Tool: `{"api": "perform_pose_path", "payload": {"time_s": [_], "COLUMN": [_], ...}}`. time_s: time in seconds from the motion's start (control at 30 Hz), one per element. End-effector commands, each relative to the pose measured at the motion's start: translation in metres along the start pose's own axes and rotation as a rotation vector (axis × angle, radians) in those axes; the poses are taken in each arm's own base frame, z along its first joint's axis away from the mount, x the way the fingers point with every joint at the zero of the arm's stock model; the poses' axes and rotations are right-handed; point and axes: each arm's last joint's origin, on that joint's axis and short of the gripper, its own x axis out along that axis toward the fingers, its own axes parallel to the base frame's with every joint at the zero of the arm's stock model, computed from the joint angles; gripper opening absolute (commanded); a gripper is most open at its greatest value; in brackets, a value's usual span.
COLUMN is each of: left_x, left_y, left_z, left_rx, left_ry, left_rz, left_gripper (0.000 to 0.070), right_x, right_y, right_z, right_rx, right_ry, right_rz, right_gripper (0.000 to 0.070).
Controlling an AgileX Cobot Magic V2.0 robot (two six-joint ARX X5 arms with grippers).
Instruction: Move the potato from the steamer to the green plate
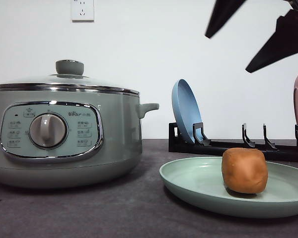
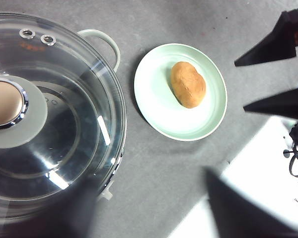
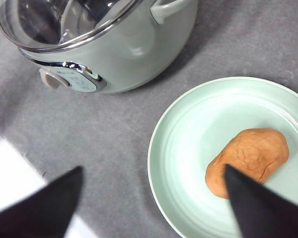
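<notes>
Front view puts the potato on the green plate, resting on the plate's flat floor a little off centre, where the shallow rim would check any roll. The right pincer hangs high above it with its two black fingers spread apart and nothing between them; in the right wrist view the potato lies just below and ahead of the right pincer, partly hidden behind one finger. That height and the open spread suggest the transfer is done and the arm is clear of the food.

Off to the side of that pincer, close beside the plate, the steamer stands on the dark counter with its glass lid seated. The left wrist view looks down from over the lid. The left pincer shows there as blurred dark shapes, apparently parted and empty.
</notes>
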Motion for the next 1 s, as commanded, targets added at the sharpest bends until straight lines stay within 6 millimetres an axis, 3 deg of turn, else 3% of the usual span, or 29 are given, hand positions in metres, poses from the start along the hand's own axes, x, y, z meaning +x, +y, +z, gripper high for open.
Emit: {"api": "perform_pose_path", "payload": {"time_s": [0.0,0.03,0.87,0.97], "left_x": [-0.0036,-0.0036,-0.0037,-0.0108], "left_y": [-0.003,-0.003,-0.0031,-0.003], "left_z": [0.0041,0.0042,0.0042,0.002], "left_rx": [0.019,0.019,0.017,0.06], "left_ry": [-0.022,-0.023,-0.024,-0.049], "left_rz": [-0.009,-0.009,-0.009,0.005], "left_gripper": [0.0007,0.0007,0.0007,0.0007], "right_x": [-0.0019,-0.0019,-0.0019,-0.0019], "right_y": [0.0029,0.0029,0.0029,0.0029], "right_z": [0.0038,0.0038,0.0039,0.0039], "right_rx": [-0.041,-0.048,-0.052,-0.052], "right_ry": [-0.012,-0.012,-0.013,-0.013], "right_rz": [0.008,0.008,0.008,0.008], "right_gripper": [0.0091,0.0,0.0,0.0]}}
